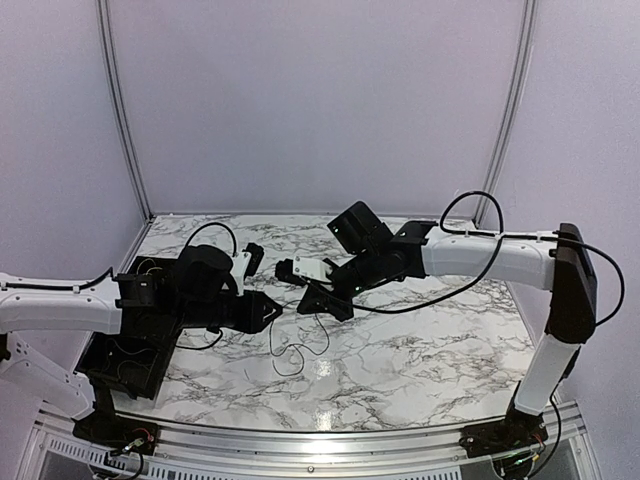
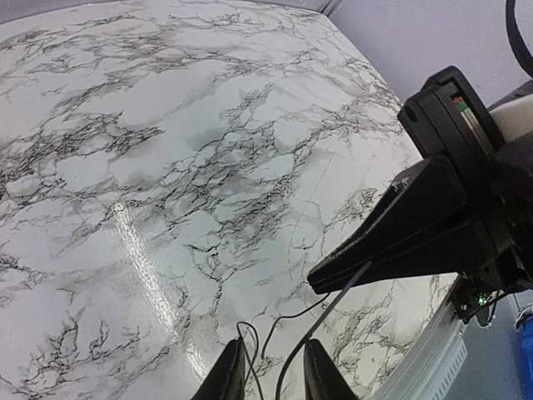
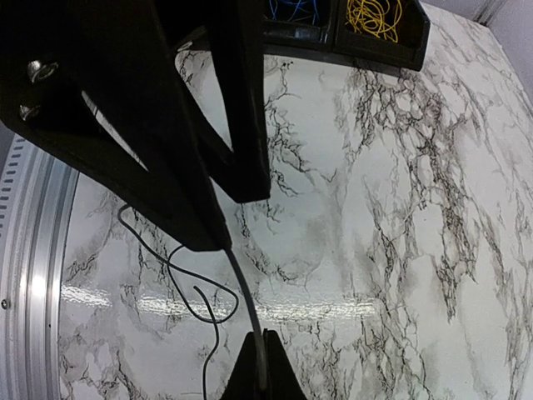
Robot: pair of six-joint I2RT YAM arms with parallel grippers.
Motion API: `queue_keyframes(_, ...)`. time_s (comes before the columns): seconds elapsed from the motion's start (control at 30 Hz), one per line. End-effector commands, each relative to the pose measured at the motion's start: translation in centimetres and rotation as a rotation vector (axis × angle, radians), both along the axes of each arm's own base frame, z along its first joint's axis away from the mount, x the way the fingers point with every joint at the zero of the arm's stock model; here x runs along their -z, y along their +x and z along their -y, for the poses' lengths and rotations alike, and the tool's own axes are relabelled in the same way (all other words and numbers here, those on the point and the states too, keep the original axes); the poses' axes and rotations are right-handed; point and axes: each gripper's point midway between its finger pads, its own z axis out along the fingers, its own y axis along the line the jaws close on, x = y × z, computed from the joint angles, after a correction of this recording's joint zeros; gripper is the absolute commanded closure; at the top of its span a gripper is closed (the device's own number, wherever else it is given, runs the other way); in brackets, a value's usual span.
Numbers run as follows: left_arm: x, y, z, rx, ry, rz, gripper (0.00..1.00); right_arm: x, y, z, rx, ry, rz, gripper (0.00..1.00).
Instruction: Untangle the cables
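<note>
A thin black cable [image 1: 287,352] lies in loose loops on the marble table [image 1: 420,350] below both grippers. My right gripper [image 1: 320,297] is shut on a grey-black strand [image 3: 246,302], seen in the right wrist view [image 3: 262,372]. That strand runs up to my left gripper [image 1: 271,312], whose fingers [image 3: 187,179] fill the upper left of that view. In the left wrist view my left gripper [image 2: 273,377] has its jaws apart. The strand [image 2: 335,298] and thin black loops [image 2: 291,317] pass between them. More black loops [image 3: 185,277] lie on the table under it.
A black divided bin [image 3: 333,37] [image 1: 120,365] holds bright blue wires [image 3: 290,10] and yellow wires [image 3: 375,17]; it sits by the left arm. The right gripper is close beside my left gripper. A metal rail [image 1: 320,440] edges the table front.
</note>
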Motion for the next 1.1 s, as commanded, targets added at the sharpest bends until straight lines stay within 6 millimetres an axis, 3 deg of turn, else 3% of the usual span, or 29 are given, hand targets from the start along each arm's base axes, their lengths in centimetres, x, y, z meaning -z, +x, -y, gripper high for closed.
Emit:
queue_keyframes(0.0,-0.4,-0.3,0.9,0.033,-0.06,0.005,0.76,-0.9,0.4,0.0,0.016,0.028,0.006,1.0)
queue_keyframes(0.37,-1.0,-0.9,1.8,0.104,-0.096,0.036,0.68,-0.5,0.6,0.1,0.024,0.024,-0.005,1.0)
queue_keyframes(0.63,-1.2,-0.9,1.5,0.1,-0.095,0.042,0.97,-0.4,0.7,0.1,0.024,0.026,-0.015,1.0)
queue_keyframes(0.67,-1.3,-0.9,1.4,0.093,-0.092,0.044,1.0,-0.5,0.7,0.2,0.024,0.029,-0.015,0.98)
queue_keyframes(0.7,-1.2,-0.8,1.1,0.081,-0.08,0.04,1.0,-0.5,0.7,0.2,0.024,0.029,-0.017,0.9)
queue_keyframes(0.77,-1.2,-0.4,-0.1,0.026,-0.04,0.035,1.0,-0.9,0.6,0.4,0.017,0.034,-0.029,0.7)
queue_keyframes(0.83,-1.3,-0.1,-2.1,-0.05,0.02,0.025,1.0,-1.5,0.8,0.9,0.016,0.047,-0.039,0.6)
queue_keyframes(0.93,-1.8,0.1,-5.9,-0.176,0.116,0.021,1.0,-2.4,2.2,2.5,0.048,0.068,-0.042,0.53)
queue_keyframes(1.07,-2.7,-0.9,-11.6,-0.309,0.238,0.003,1.0,-2.8,3.9,4.3,0.095,0.088,-0.044,0.52)
